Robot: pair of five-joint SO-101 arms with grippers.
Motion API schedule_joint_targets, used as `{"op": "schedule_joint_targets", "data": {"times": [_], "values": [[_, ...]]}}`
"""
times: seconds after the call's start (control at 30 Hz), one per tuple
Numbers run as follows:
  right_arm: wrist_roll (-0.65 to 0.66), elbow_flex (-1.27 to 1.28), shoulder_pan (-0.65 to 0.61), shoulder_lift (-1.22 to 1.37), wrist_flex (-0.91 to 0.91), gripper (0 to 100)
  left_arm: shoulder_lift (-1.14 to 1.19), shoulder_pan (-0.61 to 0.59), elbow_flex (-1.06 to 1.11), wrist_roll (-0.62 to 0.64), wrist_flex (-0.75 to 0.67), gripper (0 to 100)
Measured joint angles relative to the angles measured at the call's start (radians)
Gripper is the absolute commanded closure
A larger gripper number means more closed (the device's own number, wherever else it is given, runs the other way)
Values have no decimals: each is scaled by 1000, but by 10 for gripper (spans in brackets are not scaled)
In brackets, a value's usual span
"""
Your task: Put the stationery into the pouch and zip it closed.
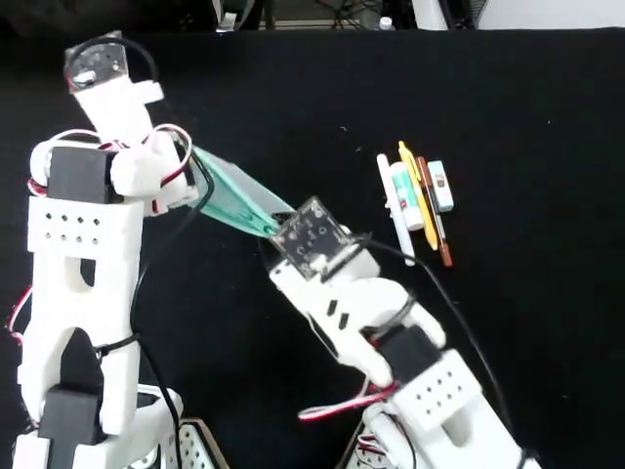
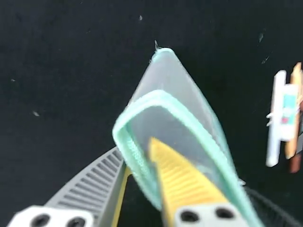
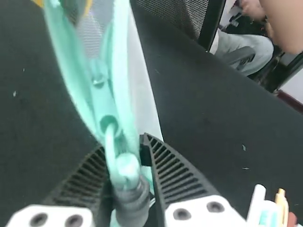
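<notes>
A teal mesh pouch (image 1: 234, 198) hangs stretched above the black table between my two grippers. My left gripper (image 1: 193, 186) is slightly open around the rim (image 2: 142, 163) of the pouch's open end, one yellow finger (image 2: 177, 177) inside the mouth. My right gripper (image 1: 281, 231) is shut on the teal zipper pull (image 3: 124, 171) at the other end of the pouch (image 3: 97, 61). The stationery (image 1: 418, 200) lies in a row on the table to the right of the right gripper: a white pen, a glue stick, a yellow pen, a brown pencil and an eraser.
The black table (image 1: 508, 107) has free room behind and to the right of the stationery. Both white arm bases (image 1: 73, 293) stand at the front edge, with a black cable (image 1: 444, 303) running over the right arm. A mesh chair (image 3: 189, 19) stands beyond the table's edge.
</notes>
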Motion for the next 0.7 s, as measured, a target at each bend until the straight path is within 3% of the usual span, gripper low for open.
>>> {"op": "schedule_joint_targets", "data": {"times": [0.23, 0.57, 0.63, 0.7], "values": [[41, 0, 17, -87, 91, 986, -83, -3, 0, -230, -3, 780], [43, 12, 20, -180, 173, 986, -49, -3, 0, -324, -126, 781], [43, 12, 25, -210, 196, 986, -17, -3, 0, -333, -127, 816], [43, 12, 28, -236, 219, 986, 5, -3, 0, -334, -127, 914]]}}
